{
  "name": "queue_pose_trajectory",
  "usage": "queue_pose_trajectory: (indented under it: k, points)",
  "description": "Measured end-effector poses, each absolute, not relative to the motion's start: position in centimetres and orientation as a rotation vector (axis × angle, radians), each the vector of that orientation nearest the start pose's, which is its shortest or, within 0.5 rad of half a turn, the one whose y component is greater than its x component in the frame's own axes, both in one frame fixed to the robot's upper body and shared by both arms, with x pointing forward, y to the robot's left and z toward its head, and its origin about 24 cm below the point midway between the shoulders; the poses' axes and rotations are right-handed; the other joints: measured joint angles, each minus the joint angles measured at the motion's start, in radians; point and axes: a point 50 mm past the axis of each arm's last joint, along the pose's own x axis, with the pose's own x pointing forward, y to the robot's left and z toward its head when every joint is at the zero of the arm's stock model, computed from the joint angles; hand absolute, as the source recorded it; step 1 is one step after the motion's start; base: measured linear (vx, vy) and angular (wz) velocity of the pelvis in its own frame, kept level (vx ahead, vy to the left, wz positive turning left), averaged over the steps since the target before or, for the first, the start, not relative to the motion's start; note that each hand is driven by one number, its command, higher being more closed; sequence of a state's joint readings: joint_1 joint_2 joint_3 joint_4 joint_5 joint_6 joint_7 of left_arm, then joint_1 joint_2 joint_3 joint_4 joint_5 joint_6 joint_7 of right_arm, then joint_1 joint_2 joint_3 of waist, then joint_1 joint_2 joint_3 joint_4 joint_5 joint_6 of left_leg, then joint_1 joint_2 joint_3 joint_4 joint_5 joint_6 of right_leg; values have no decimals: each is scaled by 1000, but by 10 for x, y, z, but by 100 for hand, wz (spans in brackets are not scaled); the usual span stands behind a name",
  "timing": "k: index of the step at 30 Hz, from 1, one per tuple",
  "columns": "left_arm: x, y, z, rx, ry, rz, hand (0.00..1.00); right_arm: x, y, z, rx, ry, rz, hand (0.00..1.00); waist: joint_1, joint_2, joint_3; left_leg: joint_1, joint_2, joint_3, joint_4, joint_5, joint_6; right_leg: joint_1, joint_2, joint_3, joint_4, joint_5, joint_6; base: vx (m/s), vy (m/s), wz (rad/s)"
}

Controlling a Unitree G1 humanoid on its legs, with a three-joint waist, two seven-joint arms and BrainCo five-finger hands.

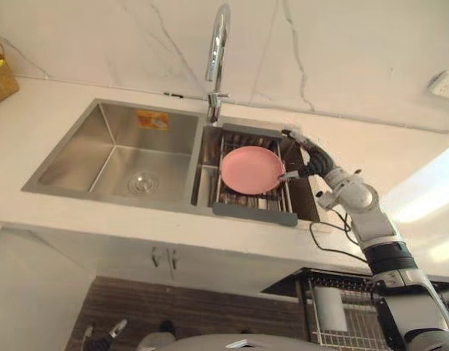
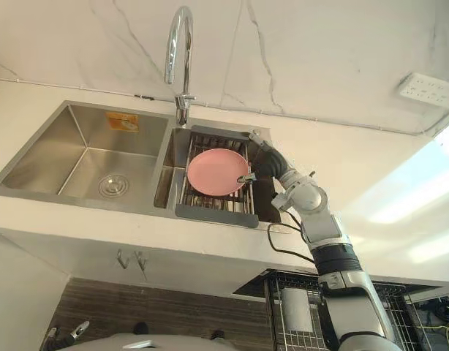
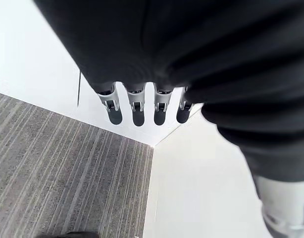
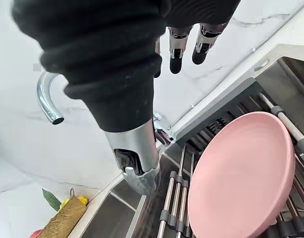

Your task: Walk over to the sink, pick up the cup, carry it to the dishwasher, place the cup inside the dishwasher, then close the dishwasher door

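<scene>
No cup shows in the sink; a pink plate [image 1: 251, 170] lies tilted on a wire drying rack [image 1: 254, 212] set in the right basin. My right hand [image 1: 314, 158] reaches over the rack's right side, open, with fingers stretched toward the rack's far corner and the thumb [image 4: 137, 168] close to the plate's rim [image 4: 241, 178]. It holds nothing. My left hand [image 3: 137, 106] hangs low over the striped floor, fingers straight and empty.
The left basin [image 1: 115, 153] holds only its drain. A tall chrome faucet [image 1: 217, 58] stands between the basins. Below the counter at the right, an open dishwasher's wire rack [image 1: 349, 322] holds a white cylindrical thing [image 1: 329, 307]. A woven basket [image 1: 1, 77] sits far left.
</scene>
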State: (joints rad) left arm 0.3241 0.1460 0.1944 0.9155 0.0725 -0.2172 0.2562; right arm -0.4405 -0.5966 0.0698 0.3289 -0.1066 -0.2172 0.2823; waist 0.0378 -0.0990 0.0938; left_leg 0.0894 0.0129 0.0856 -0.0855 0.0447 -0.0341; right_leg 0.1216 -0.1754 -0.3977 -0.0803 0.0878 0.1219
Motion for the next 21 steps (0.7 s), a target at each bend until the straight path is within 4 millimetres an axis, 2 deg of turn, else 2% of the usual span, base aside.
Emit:
queue_pose_trajectory:
  k: [6, 8, 11, 14, 16, 18, 21]
  points:
    - [35, 252, -143, 266, 989, 498, 0, 323, -228, 130, -739, -198, 297, 0, -1, -3, -6, 1, 0, 1, 0, 0, 0, 0, 0, 1, 0, 0, 0, 0, 0, 0]
    - [36, 251, -143, 266, 988, 495, 0, 315, -232, 127, -665, -203, 269, 0, -3, -3, -8, 1, 0, 1, 0, 0, 0, 0, 0, 1, 0, 0, 0, 0, 0, 0]
    - [40, 246, -144, 280, 982, 459, 0, 306, -245, 122, -556, -178, 165, 0, -17, 4, -12, -2, 0, 2, 0, 0, 0, 1, -1, 1, 5, 0, 0, 0, 0, 0]
    - [52, 239, -145, 286, 957, 435, 0, 300, -260, 124, -540, -163, 24, 0, -39, 16, -18, -4, 0, 2, -1, -6, -5, 1, -4, -3, 14, -6, 1, 0, 0, 3]
    - [59, 237, -144, 297, 942, 416, 0, 297, -262, 130, -599, -177, -41, 0, -57, 24, -18, -3, 2, 18, -1, -9, -3, 0, -11, -5, 21, -12, 1, -6, 6, 6]
    - [69, 237, -143, 322, 920, 392, 0, 294, -261, 131, -762, -162, -82, 0, -70, 26, -19, -2, 10, 64, -1, -13, 2, 1, -14, -19, 33, -16, 4, -19, 15, 9]
    - [70, 240, -143, 333, 933, 395, 0, 296, -254, 125, -947, -130, -49, 0, -64, 17, -19, -2, 11, 73, -1, -8, -5, 4, -18, -25, 38, -16, 5, 6, 18, 10]
